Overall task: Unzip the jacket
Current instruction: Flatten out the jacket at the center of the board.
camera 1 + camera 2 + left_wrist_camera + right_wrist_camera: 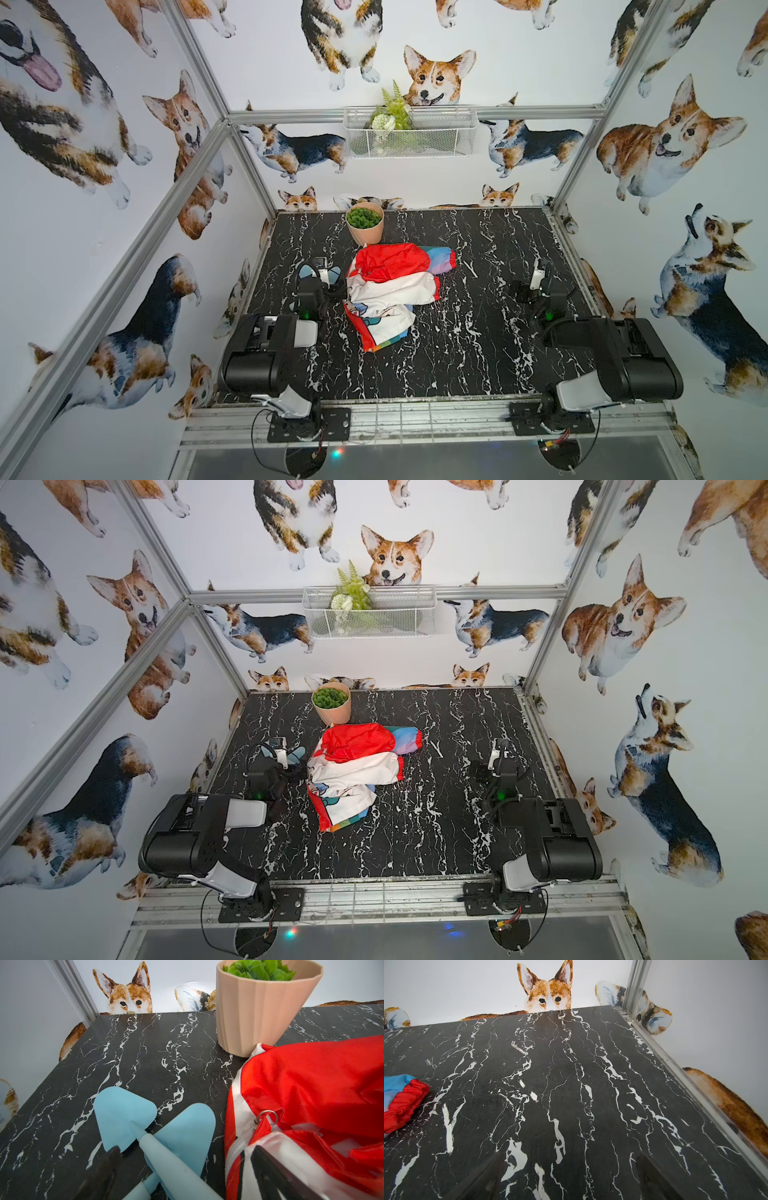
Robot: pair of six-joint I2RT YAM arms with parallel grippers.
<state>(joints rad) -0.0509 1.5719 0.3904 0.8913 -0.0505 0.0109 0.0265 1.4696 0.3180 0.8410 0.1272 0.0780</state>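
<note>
Table (478, 332): black marble with white veining, bare apart from what is listed below. All positions are taken from the pot (365, 232).

The jacket (386, 291) is the biggest item. It lies in a crumpled heap just beside the pot, on the side toward the arm bases. I cannot tell whether the cloth touches the pot. In both top views the red hood sits on top, nearest the pot. A rainbow-striped sleeve with a gathered red cuff (402, 1103) sticks out to the pot's right. Below the hood a white sleeve lies across, also cuffed in red. Farthest from the pot is a white panel with cartoon print, edged in red with a strip of rainbow hem. The front is bunched, so I cannot read how far it is closed.

Left gripper (186, 1148): left of the pot and toward the bases, just beside the jacket's left edge. Its jaws are spread wide and grip no cloth.

Right gripper (570, 1153): well apart from the pot on its right, over bare marble, jaws spread and empty.

The pot is a ribbed peach cup with green leaves, upright at the back edge.

Pale-blue toy shovels: two, each with a flat blade and a handle, lying crossed, seen between the left jaws.

Metal ring (270, 1115): a small pull on the red hood fabric, beside a white band.
</note>
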